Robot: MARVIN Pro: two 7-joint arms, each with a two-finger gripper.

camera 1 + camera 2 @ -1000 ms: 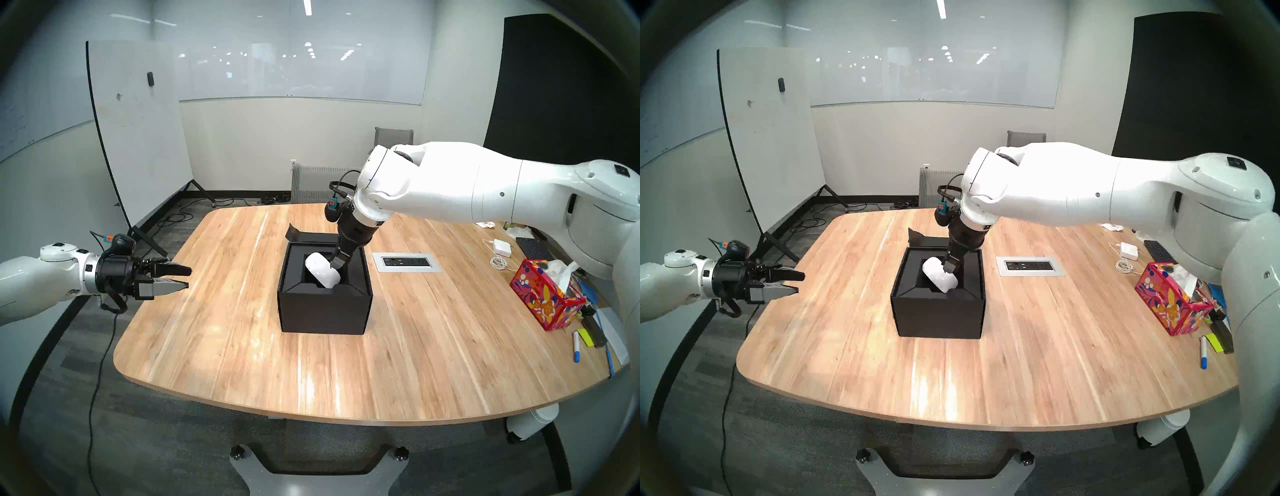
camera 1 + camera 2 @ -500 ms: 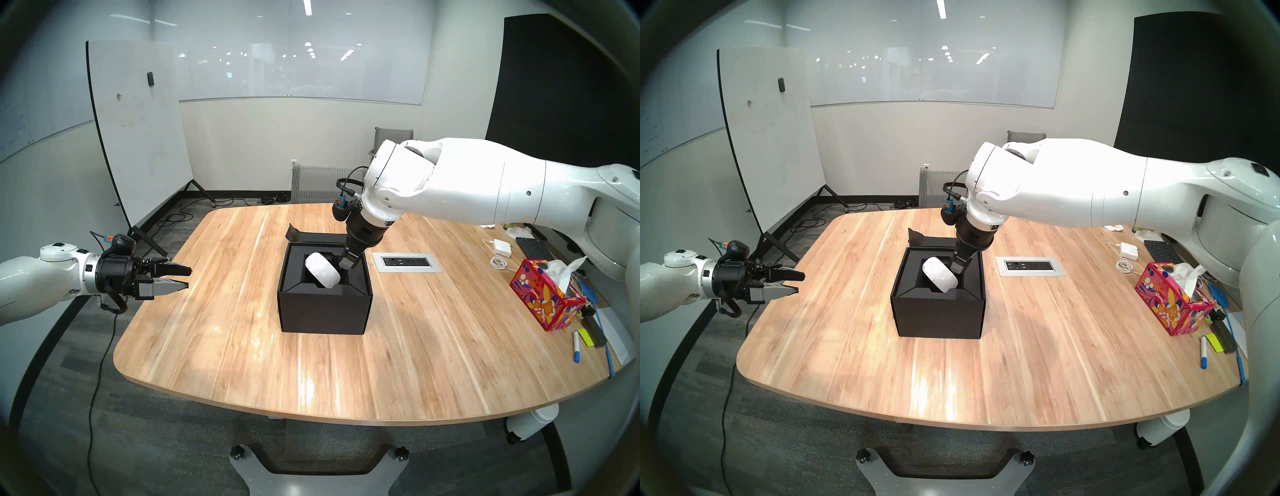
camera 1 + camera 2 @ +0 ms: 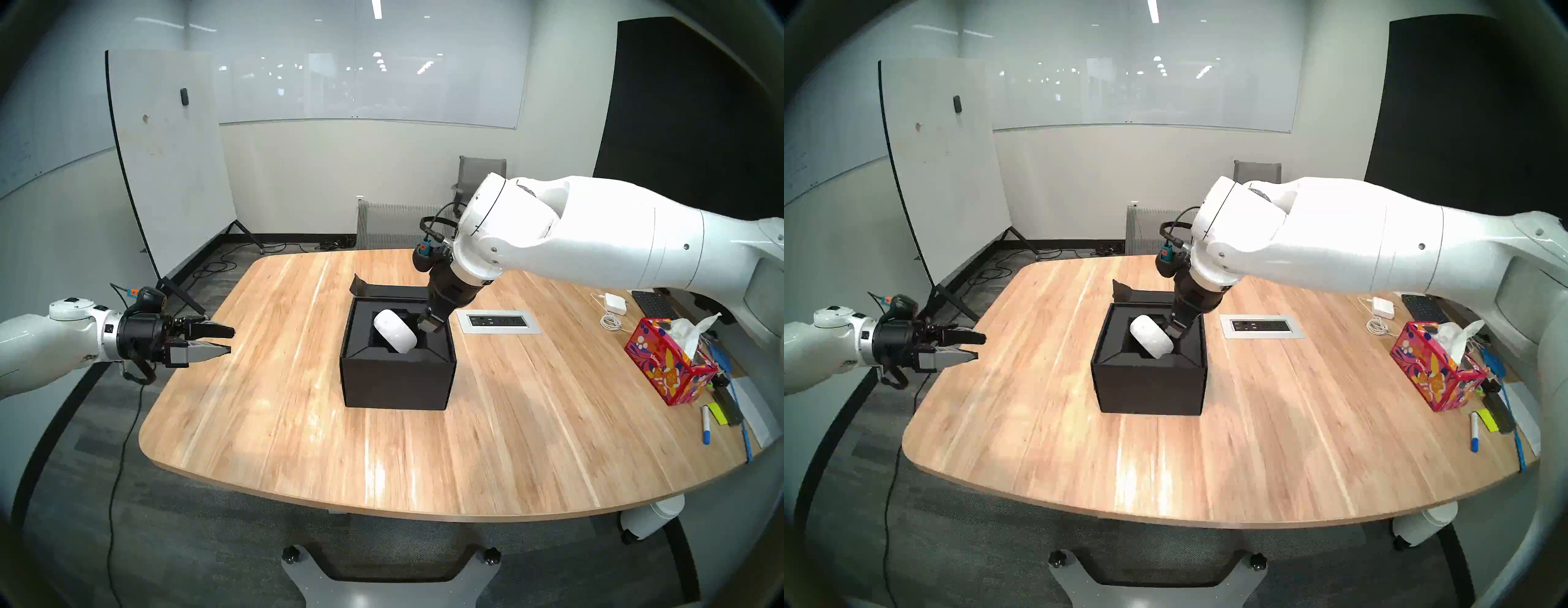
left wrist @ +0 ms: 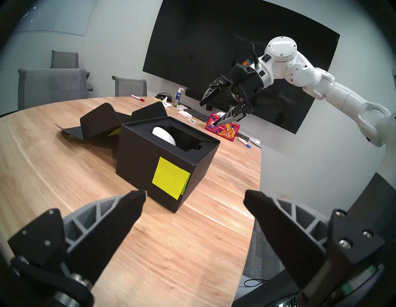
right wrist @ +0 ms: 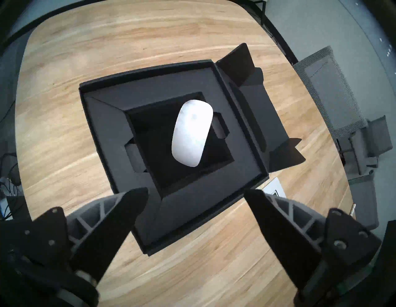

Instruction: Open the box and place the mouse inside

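The black box [image 3: 396, 382] stands open mid-table, its lid flap [image 3: 382, 291] folded back behind it. A yellow sticky note [image 4: 170, 181] marks its left side. The white mouse [image 3: 394, 330] lies tilted in the black recessed insert, touched by nothing, and is also seen in the right wrist view as the mouse [image 5: 192, 133]. My right gripper [image 3: 428, 325] hangs open above the box's right rear rim, empty; from the left wrist camera the right gripper [image 4: 207, 114] shows its fingers spread. My left gripper [image 3: 231, 339] is open and empty at the table's left edge, apart from the box [image 4: 147, 163].
A red floral tissue box [image 3: 670, 365], a white adapter [image 3: 616, 303], a keyboard [image 3: 653, 303] and markers [image 3: 706, 429] crowd the table's right end. A socket plate [image 3: 498, 321] is set into the wood right of the box. A whiteboard [image 3: 169, 148] stands far left.
My right gripper has risen and drawn back to the right, away from the mouse, which stays tilted in the insert. The left arm has not moved.
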